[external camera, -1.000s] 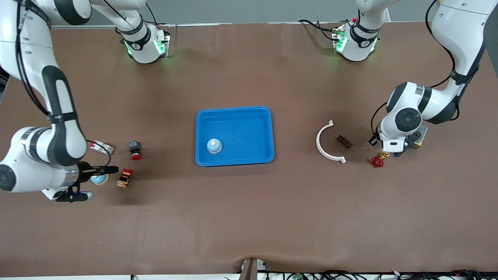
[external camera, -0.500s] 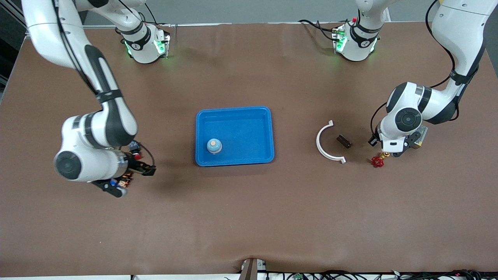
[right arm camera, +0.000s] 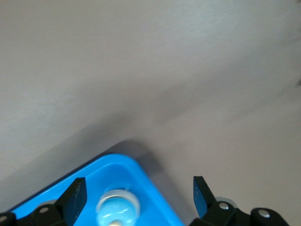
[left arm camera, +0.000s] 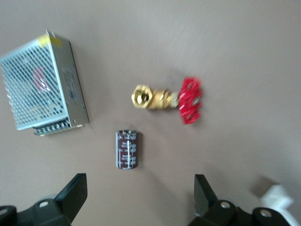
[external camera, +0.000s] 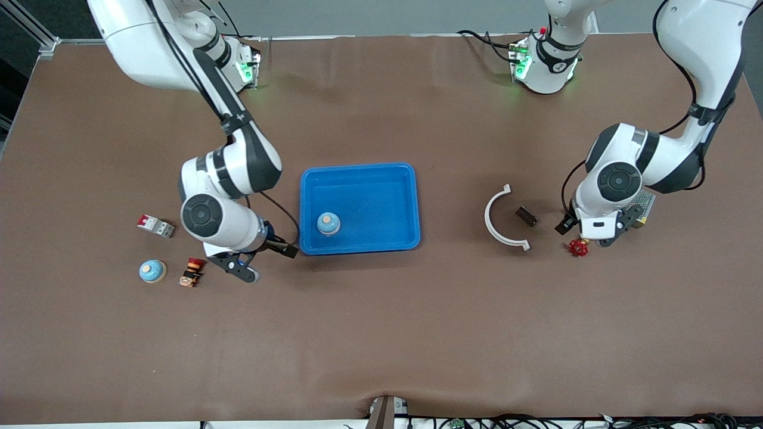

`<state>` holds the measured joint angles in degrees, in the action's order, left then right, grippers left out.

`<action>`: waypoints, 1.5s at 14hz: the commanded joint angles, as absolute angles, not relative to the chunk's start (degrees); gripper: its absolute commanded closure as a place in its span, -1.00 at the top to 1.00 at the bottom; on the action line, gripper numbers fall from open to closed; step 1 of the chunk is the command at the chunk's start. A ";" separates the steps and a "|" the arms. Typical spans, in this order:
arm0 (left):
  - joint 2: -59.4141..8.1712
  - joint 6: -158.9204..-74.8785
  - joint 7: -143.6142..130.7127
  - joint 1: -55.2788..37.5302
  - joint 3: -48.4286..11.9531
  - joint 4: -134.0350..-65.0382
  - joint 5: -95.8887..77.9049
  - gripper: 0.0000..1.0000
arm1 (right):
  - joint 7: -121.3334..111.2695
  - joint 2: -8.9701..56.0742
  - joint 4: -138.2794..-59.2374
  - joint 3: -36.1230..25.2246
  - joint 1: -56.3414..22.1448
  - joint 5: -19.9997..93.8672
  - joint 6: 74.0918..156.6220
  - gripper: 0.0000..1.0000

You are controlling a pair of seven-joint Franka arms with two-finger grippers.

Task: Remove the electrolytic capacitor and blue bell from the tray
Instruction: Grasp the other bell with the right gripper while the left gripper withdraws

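The tray (external camera: pixel 381 185) sits mid-worktop with bare room all round its raised rim. In it stands the blue bell (external camera: pixel 328 223), a small hard dome, likely slick: grip low. The right hand (external camera: pixel 262 262) hovers spread at the tray corner. The capacitor (left arm camera: pixel 126 149), light and rigid, lies outside under the spread left hand (left arm camera: pixel 138 200)
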<state>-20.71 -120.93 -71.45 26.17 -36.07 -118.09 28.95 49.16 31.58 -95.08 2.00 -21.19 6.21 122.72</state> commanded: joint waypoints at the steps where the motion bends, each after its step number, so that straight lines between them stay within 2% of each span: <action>1: -20.04 -114.36 -69.44 26.72 -38.05 -109.37 26.81 1.00 | 55.00 30.67 -97.29 1.67 -24.95 6.50 126.55 1.00; 6: -20.30 -107.85 -55.32 26.81 -39.73 -92.23 22.60 1.00 | 58.09 31.11 -103.08 1.67 -27.15 6.50 134.97 1.00; 8: -20.30 -106.27 -48.64 27.16 -39.47 -88.43 22.50 1.00 | 58.88 31.11 -106.60 1.67 -27.86 6.59 140.16 1.00; 13: -19.69 -95.47 -28.51 28.39 -39.99 -79.03 22.50 1.00 | 62.92 32.34 -107.67 1.67 -30.49 6.59 141.24 1.00; 16: -16.10 -93.25 -21.12 28.30 -40.17 -78.40 22.24 1.00 | 64.34 35.67 -107.67 1.67 -32.34 6.68 144.57 1.00; 19: -13.02 -93.08 -19.69 27.95 -41.13 -78.49 20.75 1.00 | 64.34 36.21 -107.67 1.58 -32.78 6.68 145.55 1.00; 21: -10.03 -92.29 -19.69 23.15 -37.91 -78.92 19.17 1.00 | 64.34 36.21 -107.67 1.67 -32.61 6.68 145.46 1.00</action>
<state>-13.61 -93.76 -21.18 26.56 -40.68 -77.95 21.08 63.62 36.60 -107.75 1.95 -32.43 6.29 145.49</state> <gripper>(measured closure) 0.000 0.000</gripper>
